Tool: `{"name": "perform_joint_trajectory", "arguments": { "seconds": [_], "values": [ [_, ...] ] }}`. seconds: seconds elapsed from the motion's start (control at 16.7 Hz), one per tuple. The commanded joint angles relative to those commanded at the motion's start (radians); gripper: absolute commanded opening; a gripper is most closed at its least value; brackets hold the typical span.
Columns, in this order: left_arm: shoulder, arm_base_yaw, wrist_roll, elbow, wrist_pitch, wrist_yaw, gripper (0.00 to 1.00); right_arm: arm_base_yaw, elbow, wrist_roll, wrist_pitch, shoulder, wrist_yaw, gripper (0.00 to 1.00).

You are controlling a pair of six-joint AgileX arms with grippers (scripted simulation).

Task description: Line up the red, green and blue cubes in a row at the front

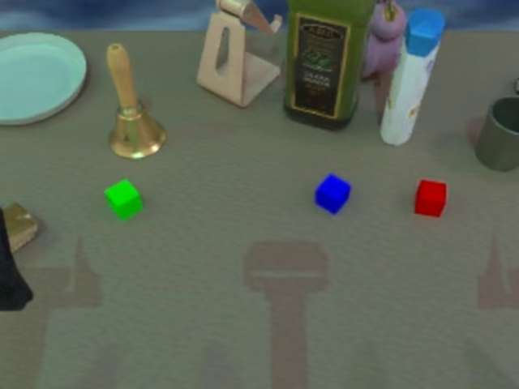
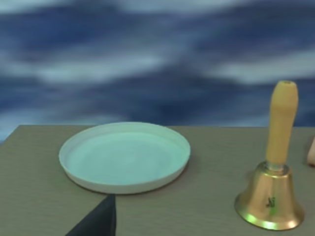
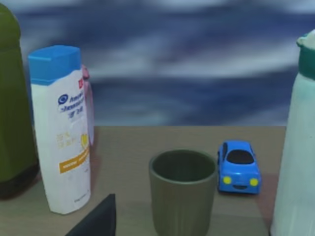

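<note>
Clearly, little writing can be read. A dark label with a gold edge is seen on the green bottle, but its words are too blurred to read. A small dark mark is stamped on the brass bell. A round blue logo and an orange band are printed on the white bottle with the blue cap; the words there cannot be made out either.

Three small plain cubes are laid flat on the table, all the same size. The green cube is found just in front of the bell. The blue cube is set in front of the green bottle, and the red cube is placed beside the blue one, in front of the white bottle. Each cube is kept well apart from the others.

A pale round plate is seen next to the bell. An olive cup is stood beside the white bottle, with a blue toy car to the right of it.

Only a dark part of the left arm is seen, at the table's edge, well to the side of the green cube. Whether its fingers are spread or pressed together cannot be told. The right gripper is not seen from above, and only a dark corner shows in its wrist view.
</note>
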Motion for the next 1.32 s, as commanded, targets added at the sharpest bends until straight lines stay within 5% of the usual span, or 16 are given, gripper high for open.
{"name": "perform_joint_trajectory", "arguments": {
  "seconds": [0.54, 1.32],
  "values": [
    [0.0, 0.0, 0.0, 0.0, 0.0, 0.0, 1.0, 0.048, 0.285, 0.083, -0.188, 0.291, -0.003, 1.0],
    [0.0, 0.0, 0.0, 0.0, 0.0, 0.0, 1.0, 0.212, 1.349, 0.377, -0.93, 1.689, 0.003, 1.0]
  ]
}}
